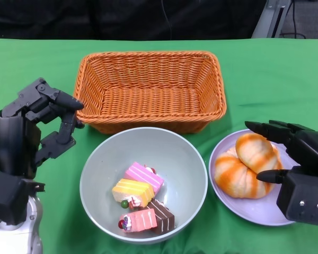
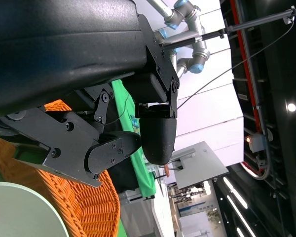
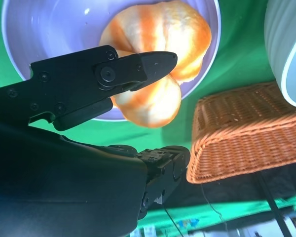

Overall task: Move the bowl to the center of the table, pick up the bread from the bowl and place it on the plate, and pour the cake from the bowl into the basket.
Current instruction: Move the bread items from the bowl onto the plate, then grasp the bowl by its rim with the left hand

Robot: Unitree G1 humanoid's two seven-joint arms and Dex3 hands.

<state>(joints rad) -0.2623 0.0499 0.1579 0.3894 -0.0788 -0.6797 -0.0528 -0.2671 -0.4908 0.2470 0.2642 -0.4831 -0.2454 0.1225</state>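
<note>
Robot hand on the left (image 1: 40, 127), at the frame's left edge, hangs empty with fingers closed beside the bowl; the right robot hand (image 1: 294, 161), at the lower right, hovers spread and holding nothing over the plate's edge, touching nothing that I can make out. Green tabletop (image 1: 32, 63) fills the frame. Upper centre sits the orange wicker basket (image 1: 151, 87), stiff and light by its look. Just below it, at lower centre, the pale grey bowl (image 1: 95, 169) looks rigid and smooth, likely slippery; its rim seems the best hold for tipping. Lower right, the lilac plate (image 1: 228, 203) carries the orange-striped bread (image 1: 246, 164), probably soft. The small, colourful cake (image 1: 140, 198) pieces lie loose in the bowl, likely to slide out readily.
</note>
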